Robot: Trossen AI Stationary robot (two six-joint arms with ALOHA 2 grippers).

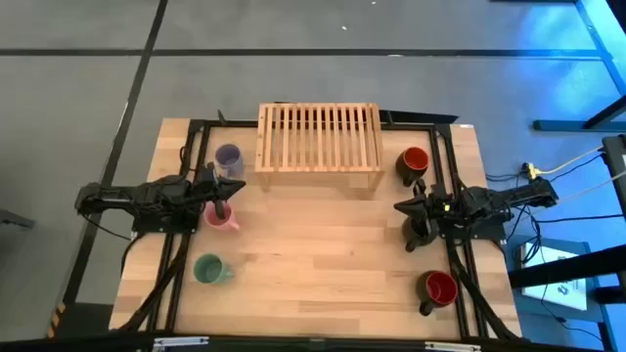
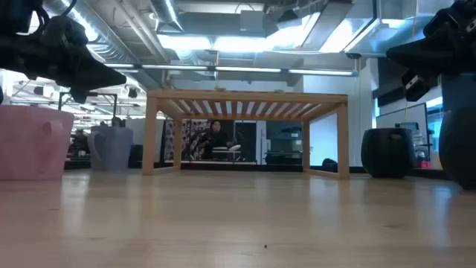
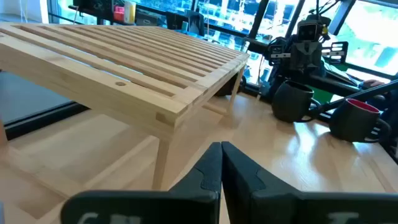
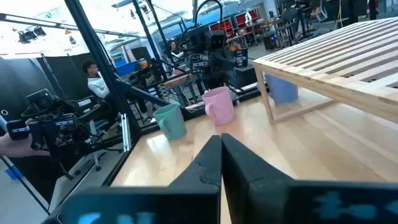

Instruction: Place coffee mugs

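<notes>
In the high view the pink mug [image 1: 221,217] stands on the table under my left gripper [image 1: 235,189], which is shut and hovers above it. The lavender mug [image 1: 228,156] stands farther back beside the rack, and the green mug [image 1: 208,269] nearer. On the right, my right gripper [image 1: 401,206] is shut and hangs over the black mug [image 1: 421,233]. One red-inside mug [image 1: 414,161] stands by the rack and another [image 1: 439,286] near the front edge. The left wrist view shows shut fingers [image 3: 221,152] with nothing between them, and so does the right wrist view [image 4: 221,143].
A slatted wooden rack [image 1: 319,145] on legs stands at the far middle of the table; the low view shows open room under the rack [image 2: 248,104]. Bare wood lies between the two arms. A person [image 4: 93,71] sits beyond the table's left side.
</notes>
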